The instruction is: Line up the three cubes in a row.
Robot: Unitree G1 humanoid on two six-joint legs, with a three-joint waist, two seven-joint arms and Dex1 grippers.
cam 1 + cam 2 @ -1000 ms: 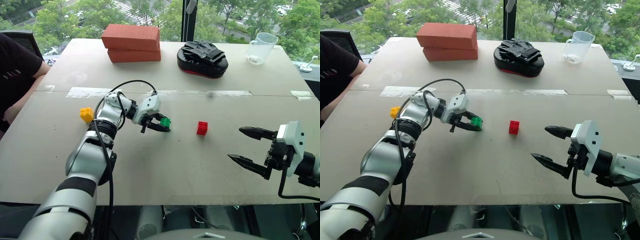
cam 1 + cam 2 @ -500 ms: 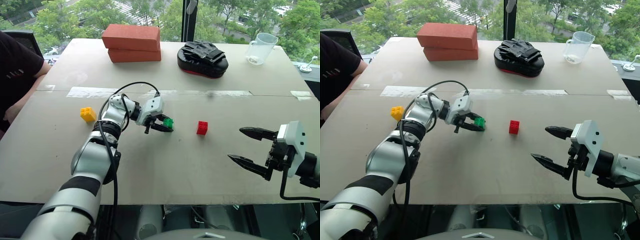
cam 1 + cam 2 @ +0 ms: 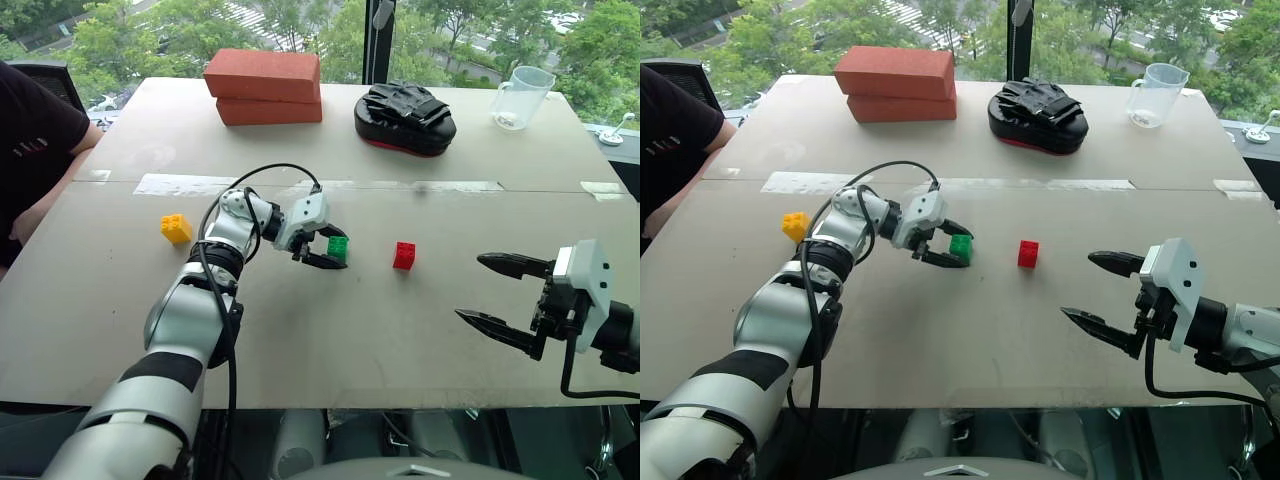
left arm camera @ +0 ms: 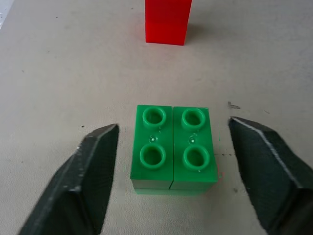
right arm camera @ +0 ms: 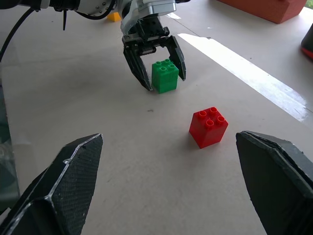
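Note:
The green cube (image 4: 173, 149) rests on the table between the fingers of my left gripper (image 4: 173, 125), which is open with a gap on each side of the cube. The red cube (image 3: 404, 256) stands a short way to the green one's right, at about the same depth. Further left, beyond my left forearm, the yellow cube (image 3: 176, 228) sits slightly farther back. My right gripper (image 3: 470, 288) hovers open and empty near the table's front right, well clear of the red cube (image 5: 209, 127).
Two stacked orange-red bricks (image 3: 263, 85), a black padded mitt (image 3: 405, 117) and a clear measuring cup (image 3: 522, 96) stand along the far side. A person (image 3: 30, 140) sits at the left edge. A pale tape strip (image 3: 180, 184) crosses the table.
My left gripper's fingers have spread apart and let go of the green cube, which now stands free on the table. The right arm has stayed put.

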